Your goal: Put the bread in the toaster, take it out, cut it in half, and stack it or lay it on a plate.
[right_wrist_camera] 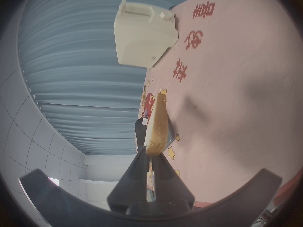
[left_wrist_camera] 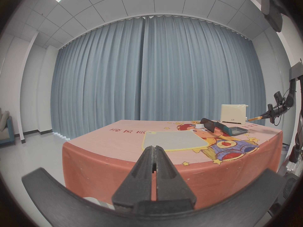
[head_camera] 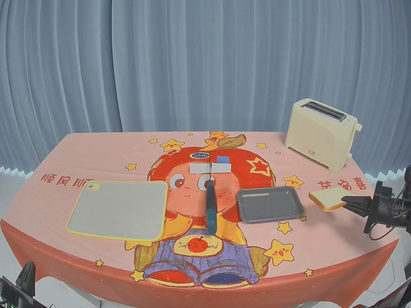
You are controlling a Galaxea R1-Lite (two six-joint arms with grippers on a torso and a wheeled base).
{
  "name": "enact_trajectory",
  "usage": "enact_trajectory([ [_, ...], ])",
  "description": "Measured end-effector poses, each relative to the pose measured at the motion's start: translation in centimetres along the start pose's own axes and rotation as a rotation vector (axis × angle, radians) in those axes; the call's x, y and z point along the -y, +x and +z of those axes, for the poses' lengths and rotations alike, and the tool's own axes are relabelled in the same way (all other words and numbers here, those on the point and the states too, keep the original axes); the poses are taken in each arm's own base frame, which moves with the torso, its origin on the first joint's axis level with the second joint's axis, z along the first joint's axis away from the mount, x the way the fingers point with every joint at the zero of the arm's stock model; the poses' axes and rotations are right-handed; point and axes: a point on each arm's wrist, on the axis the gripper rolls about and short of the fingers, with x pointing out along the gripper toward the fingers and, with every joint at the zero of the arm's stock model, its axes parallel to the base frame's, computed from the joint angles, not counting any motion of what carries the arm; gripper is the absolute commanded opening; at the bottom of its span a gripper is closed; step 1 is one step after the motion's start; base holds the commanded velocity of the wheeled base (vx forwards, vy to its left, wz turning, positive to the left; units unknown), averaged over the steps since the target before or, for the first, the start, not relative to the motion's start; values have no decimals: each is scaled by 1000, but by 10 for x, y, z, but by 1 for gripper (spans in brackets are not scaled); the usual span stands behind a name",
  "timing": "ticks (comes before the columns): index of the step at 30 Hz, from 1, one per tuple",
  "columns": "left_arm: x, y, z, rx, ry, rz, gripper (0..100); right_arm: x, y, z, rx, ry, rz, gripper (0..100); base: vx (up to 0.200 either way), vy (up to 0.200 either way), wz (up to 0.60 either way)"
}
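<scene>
Well — pale, tan-crusted bread (head_camera: 329,197), level, gripped by right claw (head_camera: 346,200); left claw (left_wrist_camera: 154,150) closed.

Right tool (head_camera: 346,200): matte black, two wedge-shaped fingers tapering to narrow tips, showing at the right edge of the head frame. Right arm (head_camera: 387,208): black, cylindrical, trailing a thin black cable (head_camera: 379,236) looping beneath. Left tool (left_wrist_camera: 154,148): black triangular fingers with stepped inner faces, sitting on a curved dark grey bracket (left_wrist_camera: 63,193).
</scene>
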Motion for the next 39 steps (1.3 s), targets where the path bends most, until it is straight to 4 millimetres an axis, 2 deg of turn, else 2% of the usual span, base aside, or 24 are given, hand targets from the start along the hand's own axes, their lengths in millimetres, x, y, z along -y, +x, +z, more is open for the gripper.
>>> enact_trajectory([
  [4, 0, 0, 0, 0, 0, 0, 0, 0, 0, 0, -1, -1, 0, 0, 0, -200, 0],
  [39, 0, 0, 0, 1, 4, -9, 0, 3, 2, -1, -3, -12, 5, 0, 0, 0, 0],
])
